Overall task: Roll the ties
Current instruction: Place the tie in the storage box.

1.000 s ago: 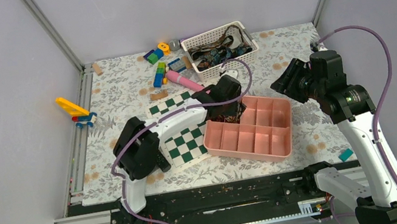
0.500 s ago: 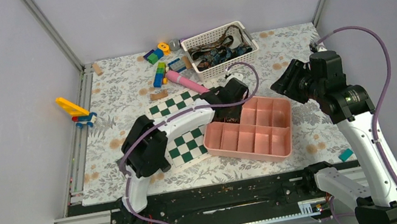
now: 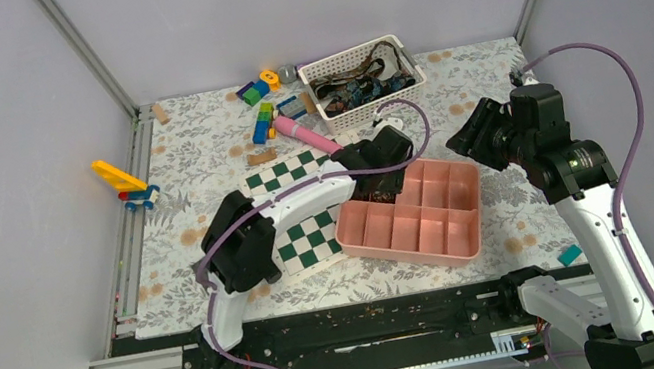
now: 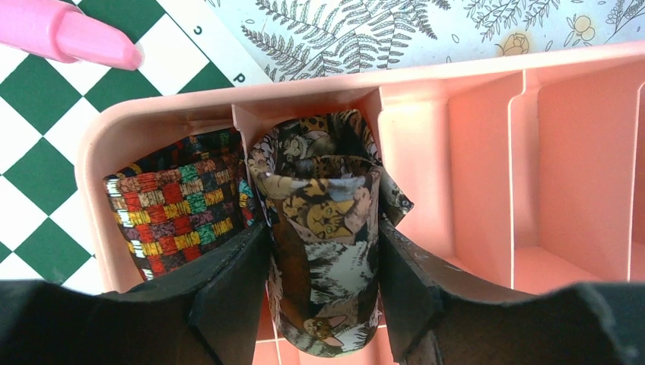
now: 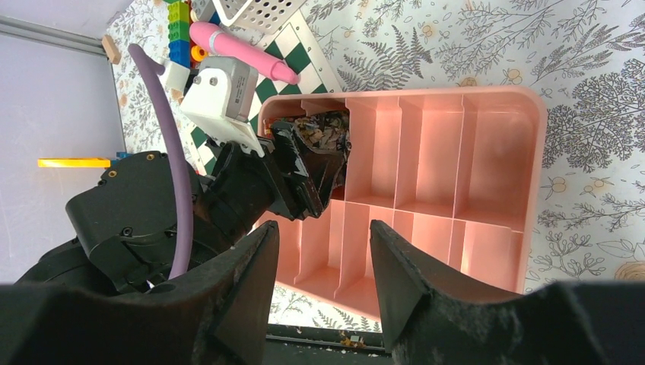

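Observation:
A rolled tie with a cat pattern (image 4: 323,228) stands in the second compartment from the left in the back row of the pink divided tray (image 3: 432,227). Beside it, in the corner compartment, sits a second coiled tie in a red and yellow woven pattern (image 4: 171,201). My left gripper (image 4: 323,296) reaches down into the tray (image 4: 456,99). Its jaws stand open on either side of the cat-pattern coil, close to its sides. More unrolled ties (image 3: 357,90) lie in the white basket (image 3: 381,51) at the back. My right gripper (image 5: 323,281) hovers open and empty above the tray's right side (image 5: 502,167).
A green and white checkerboard (image 3: 301,235) lies left of the tray under my left arm. A pink marker (image 3: 301,131) and toy blocks (image 3: 261,120) lie behind it. A yellow toy (image 3: 121,180) sits at the left edge, a teal block (image 3: 570,254) near right.
My left gripper's jaws have spread apart around the cat-pattern coil, after the arm shifted slightly right over the tray. The right arm has stayed still.

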### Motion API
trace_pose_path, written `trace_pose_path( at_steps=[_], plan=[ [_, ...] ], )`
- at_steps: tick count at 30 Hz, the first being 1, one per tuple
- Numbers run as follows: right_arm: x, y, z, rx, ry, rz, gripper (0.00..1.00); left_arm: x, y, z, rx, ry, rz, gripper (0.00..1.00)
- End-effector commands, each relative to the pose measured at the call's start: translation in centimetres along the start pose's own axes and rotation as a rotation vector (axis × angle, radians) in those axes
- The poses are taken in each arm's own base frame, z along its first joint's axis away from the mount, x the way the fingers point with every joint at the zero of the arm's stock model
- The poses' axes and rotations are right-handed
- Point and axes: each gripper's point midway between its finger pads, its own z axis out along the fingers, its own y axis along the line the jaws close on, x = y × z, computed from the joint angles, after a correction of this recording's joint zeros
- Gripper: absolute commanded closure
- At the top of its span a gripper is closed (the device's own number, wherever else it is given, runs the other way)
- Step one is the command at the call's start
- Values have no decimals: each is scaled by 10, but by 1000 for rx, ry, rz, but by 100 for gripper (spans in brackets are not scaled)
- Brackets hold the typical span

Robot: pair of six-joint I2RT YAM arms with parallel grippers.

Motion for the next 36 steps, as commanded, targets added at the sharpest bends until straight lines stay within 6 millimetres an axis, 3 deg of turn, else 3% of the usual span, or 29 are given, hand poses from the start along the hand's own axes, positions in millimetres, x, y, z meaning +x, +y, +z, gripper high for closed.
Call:
trace_pose_path(
  at_steps=[1, 27, 30, 36],
  plan=[
    [-2, 0, -3, -12, -12, -14, 45, -32, -5, -18, 5, -83, -16, 44],
    [0, 0, 1, -11, 3, -1, 45, -60, 1, -62, 18, -153, -22, 34],
    [1, 0, 1, -11, 6, 0, 45, -63, 2, -68, 23, -165, -28, 34],
    [1, -1, 2, -9, 6, 0, 45, -58, 5, -78, 30, -164, -32, 44]
  ],
)
